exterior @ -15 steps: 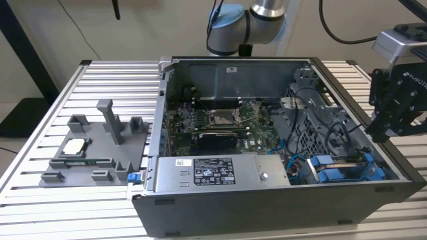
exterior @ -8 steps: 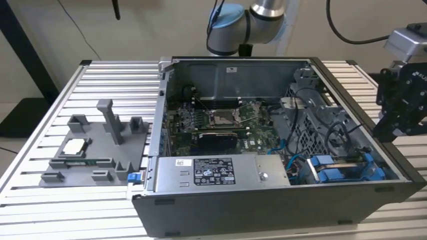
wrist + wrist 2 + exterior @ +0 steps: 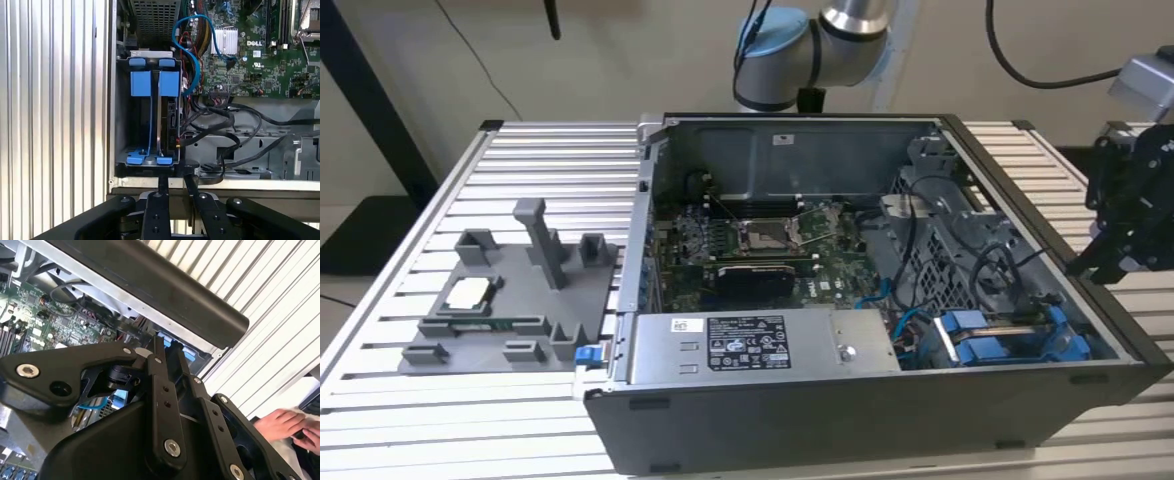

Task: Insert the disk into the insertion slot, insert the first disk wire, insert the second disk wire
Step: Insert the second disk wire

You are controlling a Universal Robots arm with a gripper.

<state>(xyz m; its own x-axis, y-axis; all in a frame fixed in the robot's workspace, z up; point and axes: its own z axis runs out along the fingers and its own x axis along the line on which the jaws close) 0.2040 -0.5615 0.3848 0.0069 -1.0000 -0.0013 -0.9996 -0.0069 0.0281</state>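
In the exterior view, we are seeing the gripper (image 3: pixel 1111 262) hanging outside the open computer case (image 3: pixel 854 425), by its wall on the exterior view's right. The insertion slot (image 3: pixel 1001 342), with its blue rails, is sitting inside the case in the near corner. It is lying lower than the gripper and toward the exterior view's left of it, next to the grey power supply box (image 3: pixel 761 345).

In the second wrist view, we are looking past the gripper (image 3: pixel 165 356) at the case rim and the motherboard (image 3: pixel 60 327). Small bits of blue are showing just beyond the fingertips. A person's hand (image 3: pixel 280 422) is showing beyond the ribbed table (image 3: pixel 280 315), well apart from the case.

In the first wrist view, the gripper (image 3: pixel 176 179) is pointing at the near end of the insertion slot (image 3: pixel 141 82). Its fingers are standing a narrow gap apart and are gripping nothing. The slot's long axis is running straight away from the fingertips, in line with them. We are judging that the disk (image 3: pixel 170 117) is already standing on edge in the compartment nearer the motherboard, because a dark slab is filling it between blue tabs. The other compartment is looking empty. Black wires (image 3: pixel 212 122) are lying just beside the disk, but we cannot tell whether any of them is plugged in.
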